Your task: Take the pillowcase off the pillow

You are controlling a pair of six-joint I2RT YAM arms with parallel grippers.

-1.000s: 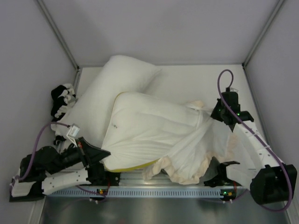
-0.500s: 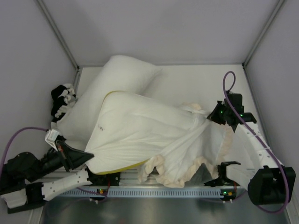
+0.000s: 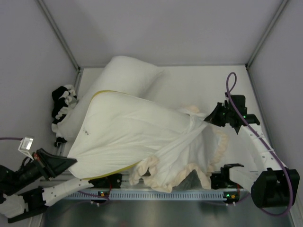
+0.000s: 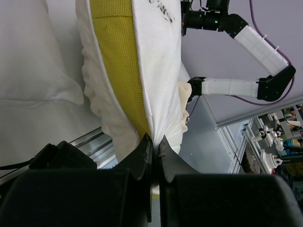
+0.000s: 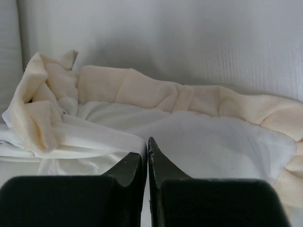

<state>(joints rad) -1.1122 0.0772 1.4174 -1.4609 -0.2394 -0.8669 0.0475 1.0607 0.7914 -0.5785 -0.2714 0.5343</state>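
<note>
On the white-walled bench (image 3: pixel 199 80), pull steadily left with the left hand (image 3: pixel 70 161) clamped tight on the pillow (image 3: pixel 123 132) corner, anchoring the bunched pillowcase (image 3: pixel 194 151) at near right with the right hand (image 3: pixel 209 118) pinched closed on it beside the frill (image 3: pixel 151 166).

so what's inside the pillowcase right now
One end of the pillow goes into the pillowcase; most of it sticks out to the left. How deep it reaches is hidden by cloth.

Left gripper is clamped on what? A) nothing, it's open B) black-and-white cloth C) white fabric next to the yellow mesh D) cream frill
C: in the left wrist view the left gripper is shut on the white pillow edge, right beside its yellow mesh strip.
</note>
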